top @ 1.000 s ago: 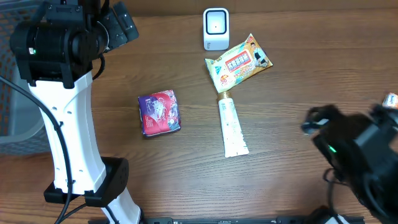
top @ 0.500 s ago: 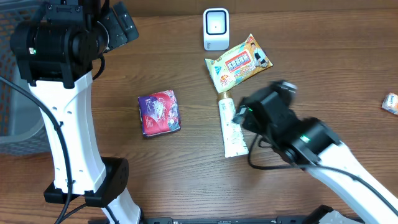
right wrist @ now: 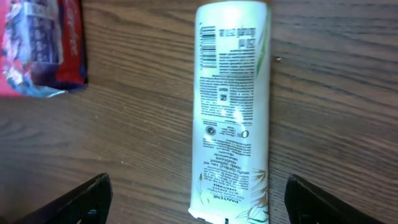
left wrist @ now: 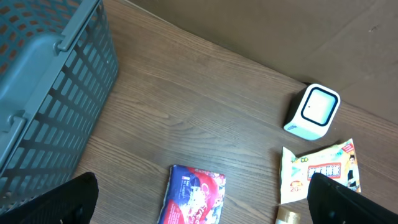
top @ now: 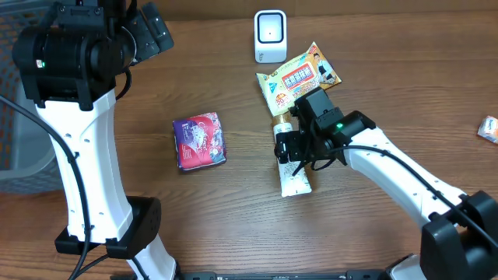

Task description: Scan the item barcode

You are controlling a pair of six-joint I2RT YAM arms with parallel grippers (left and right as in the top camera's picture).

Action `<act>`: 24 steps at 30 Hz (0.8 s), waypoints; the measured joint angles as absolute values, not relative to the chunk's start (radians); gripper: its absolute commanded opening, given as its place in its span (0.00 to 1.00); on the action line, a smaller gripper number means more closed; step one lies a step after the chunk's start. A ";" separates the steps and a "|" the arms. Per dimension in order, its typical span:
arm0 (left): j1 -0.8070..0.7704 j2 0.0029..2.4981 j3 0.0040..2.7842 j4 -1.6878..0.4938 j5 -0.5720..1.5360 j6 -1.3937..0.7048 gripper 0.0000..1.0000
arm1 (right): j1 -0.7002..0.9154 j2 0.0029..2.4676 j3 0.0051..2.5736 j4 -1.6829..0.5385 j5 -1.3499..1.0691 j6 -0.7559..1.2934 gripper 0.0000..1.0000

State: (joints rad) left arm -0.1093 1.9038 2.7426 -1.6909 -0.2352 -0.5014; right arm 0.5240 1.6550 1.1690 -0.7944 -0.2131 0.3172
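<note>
1. The tube (right wrist: 233, 106) lies flat on the table (top: 373, 93) with its printed back up. The print is too small to read, and one end runs off the right wrist view.
2. The right gripper (top: 293, 149) hovers over it and hides its middle from overhead, fingers spread wide on either side, not touching.
3. A snack packet (top: 299, 78) lies just beyond the tube's cap, with the scanner (top: 270, 35) behind it.
4. The left gripper (left wrist: 199, 200) is spread apart and empty, only its fingertips showing.
5. A small item (top: 489, 128) is cut off at the right edge.

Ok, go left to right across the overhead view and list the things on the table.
Basket → red and purple packet → white scanner → small packet at the right edge. The tube and snack bag overlap the scanner's span, so I leave them out.
</note>
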 measured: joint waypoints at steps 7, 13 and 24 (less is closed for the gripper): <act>-0.109 1.904 2.743 -1.691 -0.235 -0.501 1.00 | 0.511 1.655 1.138 -0.738 -0.307 0.196 0.86; -0.109 1.904 2.743 -1.691 -0.235 -0.501 1.00 | 0.381 1.655 1.026 -0.679 -0.393 0.137 0.87; -0.109 1.904 2.743 -1.691 -0.235 -0.501 1.00 | 0.255 1.694 0.989 -0.575 -0.682 -0.022 0.89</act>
